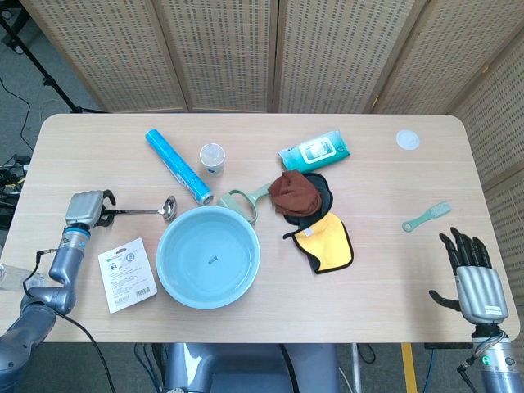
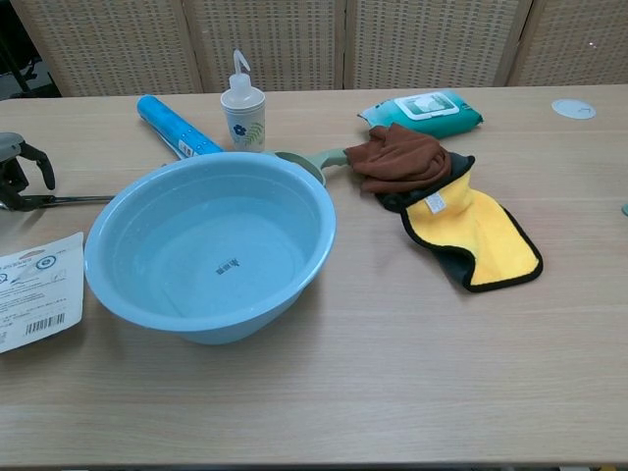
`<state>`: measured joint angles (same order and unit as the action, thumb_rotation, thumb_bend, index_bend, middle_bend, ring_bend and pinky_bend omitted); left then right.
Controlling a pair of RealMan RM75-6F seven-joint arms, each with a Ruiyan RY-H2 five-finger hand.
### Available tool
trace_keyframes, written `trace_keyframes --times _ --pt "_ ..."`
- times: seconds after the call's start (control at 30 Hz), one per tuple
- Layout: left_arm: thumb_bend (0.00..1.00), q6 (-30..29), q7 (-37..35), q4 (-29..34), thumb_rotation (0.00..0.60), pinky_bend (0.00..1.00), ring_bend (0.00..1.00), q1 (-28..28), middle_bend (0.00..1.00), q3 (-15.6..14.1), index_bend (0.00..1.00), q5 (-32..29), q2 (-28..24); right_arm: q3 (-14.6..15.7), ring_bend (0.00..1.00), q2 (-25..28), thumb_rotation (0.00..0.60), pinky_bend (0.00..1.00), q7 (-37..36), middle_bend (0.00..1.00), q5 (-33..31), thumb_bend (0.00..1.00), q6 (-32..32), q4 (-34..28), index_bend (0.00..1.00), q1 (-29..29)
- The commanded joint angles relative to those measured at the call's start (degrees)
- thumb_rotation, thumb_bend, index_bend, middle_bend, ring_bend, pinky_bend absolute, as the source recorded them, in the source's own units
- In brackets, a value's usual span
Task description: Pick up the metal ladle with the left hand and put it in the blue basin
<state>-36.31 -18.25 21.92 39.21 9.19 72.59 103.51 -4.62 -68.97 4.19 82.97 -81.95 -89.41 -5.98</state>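
Observation:
The metal ladle (image 1: 139, 211) lies flat on the table left of the blue basin (image 1: 196, 274), its bowl near the basin's rim. In the chest view only its thin handle (image 2: 74, 200) shows, beside the basin (image 2: 196, 270). My left hand (image 1: 86, 209) sits over the handle's outer end. Seen from the chest, the left hand (image 2: 20, 169) arches its dark fingers down on either side of the handle, still apart, and the ladle rests on the table. Far off at the front right corner, my right hand (image 1: 473, 274) hangs with fingers spread and holds nothing.
A white packet (image 1: 127, 274) lies just in front of the ladle. Behind the ladle's bowl are a blue roll (image 1: 178, 166) and a small bottle (image 1: 212, 157). A green scoop (image 1: 243, 202), brown cloth (image 1: 295, 192), yellow cloth (image 1: 327, 243), wipes pack (image 1: 314, 150) and green brush (image 1: 426, 216) lie to the right.

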Motion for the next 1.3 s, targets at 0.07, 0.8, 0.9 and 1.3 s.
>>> trace_keyframes --times 0.07,0.8,0.9,1.3 --pt "0.35 0.82 -0.35 -0.65 0.600 0.91 0.92 0.12 1.00 0.14 0.48 0.00 0.67 0.05 0.00 -0.09 0.600 0.00 0.13 0.00 -0.06 0.00 0.16 0.06 0.00 -0.07" --pt "0.44 0.99 -0.80 -3.72 0.600 0.91 0.92 0.54 1.00 0.40 0.68 1.14 3.04 0.14 0.00 0.44 0.600 0.00 -0.24 0.00 -0.34 0.00 0.47 -0.61 0.00 -0.13" --pt "0.50 -1.86 -1.27 -3.03 0.600 0.91 0.92 0.29 1.00 0.68 0.76 1.52 1.89 0.14 0.00 0.62 0.600 0.00 -0.49 0.00 -0.28 0.00 0.37 -0.79 0.00 -0.10" --pt "0.54 -10.78 0.99 5.35 0.600 0.91 0.92 -1.39 1.00 2.53 0.85 1.37 -6.78 0.26 0.00 1.49 0.600 0.00 -1.55 0.00 0.42 0.00 -0.26 -1.90 0.00 0.14"
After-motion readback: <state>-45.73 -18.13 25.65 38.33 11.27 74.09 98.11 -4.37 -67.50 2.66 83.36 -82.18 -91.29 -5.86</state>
